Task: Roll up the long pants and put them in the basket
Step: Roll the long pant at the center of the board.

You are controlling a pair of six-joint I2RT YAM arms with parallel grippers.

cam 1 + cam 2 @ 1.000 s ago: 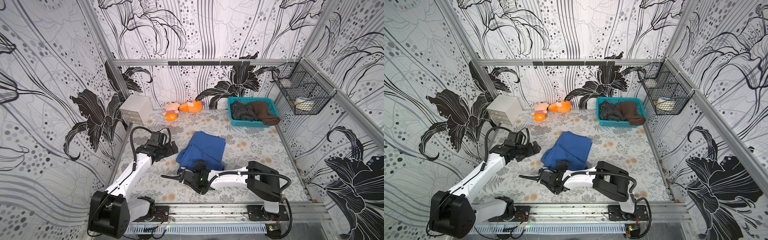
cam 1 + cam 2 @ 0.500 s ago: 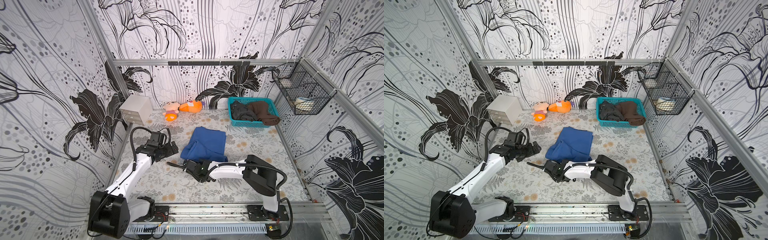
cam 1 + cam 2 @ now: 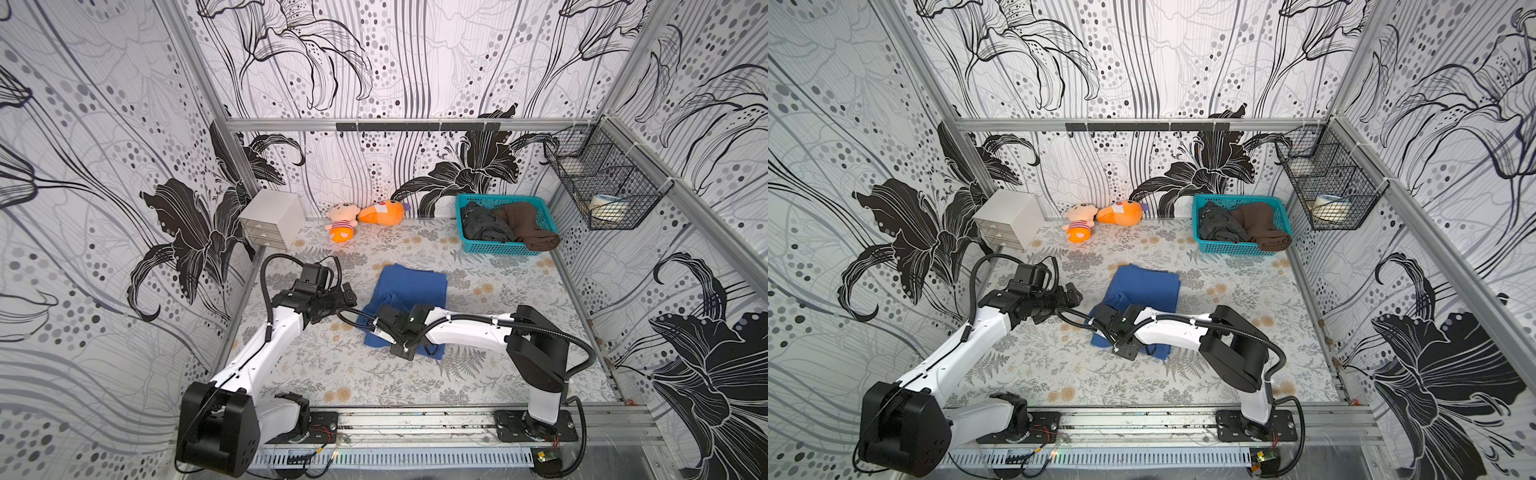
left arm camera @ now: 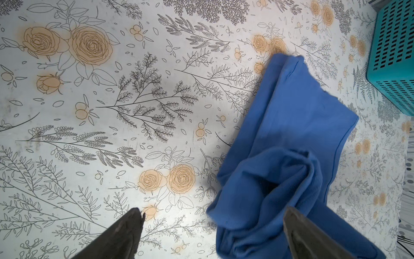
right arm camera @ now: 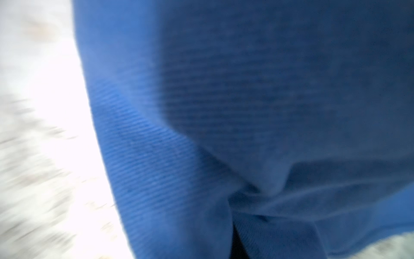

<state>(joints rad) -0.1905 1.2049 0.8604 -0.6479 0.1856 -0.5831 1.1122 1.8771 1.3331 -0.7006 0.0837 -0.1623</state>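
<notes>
The long pants (image 3: 411, 286), royal-blue and folded into a pad, lie mid-table in both top views. My right gripper (image 3: 384, 320) is at their near left corner, shut on a raised fold of the cloth. The right wrist view is filled with blue fabric (image 5: 246, 101) that bunches toward the jaws and hides the fingertips. My left gripper (image 3: 349, 296) hovers just left of the pants, open and empty. In the left wrist view its fingers (image 4: 132, 226) stand wide apart, with the lifted, crumpled fold of the pants (image 4: 280, 179) near the right one.
A teal basket (image 3: 505, 249) with a dark grey and a brown garment stands at the back right. Two plush toys (image 3: 343, 218) and a white drawer box (image 3: 272, 218) sit along the back wall. A wire basket (image 3: 602, 187) hangs on the right wall.
My right gripper has shifted slightly from the pants' near edge onto their near corner and shut on the cloth, which is now bunched and lifted. The left arm has stayed still.
</notes>
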